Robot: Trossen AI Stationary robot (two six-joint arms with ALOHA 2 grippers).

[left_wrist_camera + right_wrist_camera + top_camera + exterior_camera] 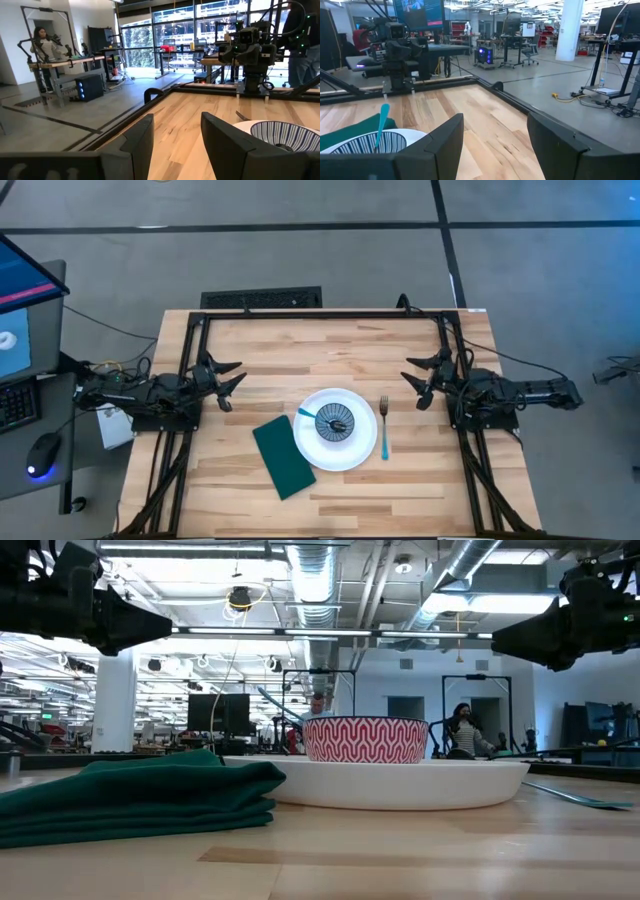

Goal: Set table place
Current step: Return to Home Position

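1. Light butcher-block tabletop [300, 350] in a black frame carries the whole place setting, grouped near the middle towards the front edge; an open workshop room lies beyond.
2. At the left edge the left gripper [236, 376] hangs above bare wood, well apart from the setting. Its wrist view shows the claw partly open with nothing in it.
3. Next comes the dark green napkin [284, 456], folded and lying at a slant, its edge just beside the plate. It looks soft and light. I judge a pinch on a corner or the folded edge best, since it will sag and may unfold.
4. The white plate [350, 458] sits centre-right with the patterned bowl [335, 421] on it. Both seem stiff, glazed, slippery and breakable, so the rim is the place to grip.
5. The spoon [308, 413] rests in the bowl, and its blue handle pokes over the rim, which makes that end the easy hold.
6. The fork [384, 430] lies flat just right of the plate, tines away from the front edge. It is thin and hard, so it should be taken across the handle.
7. At the right edge the right gripper [410, 372] hangs with its claw likewise apart and empty.
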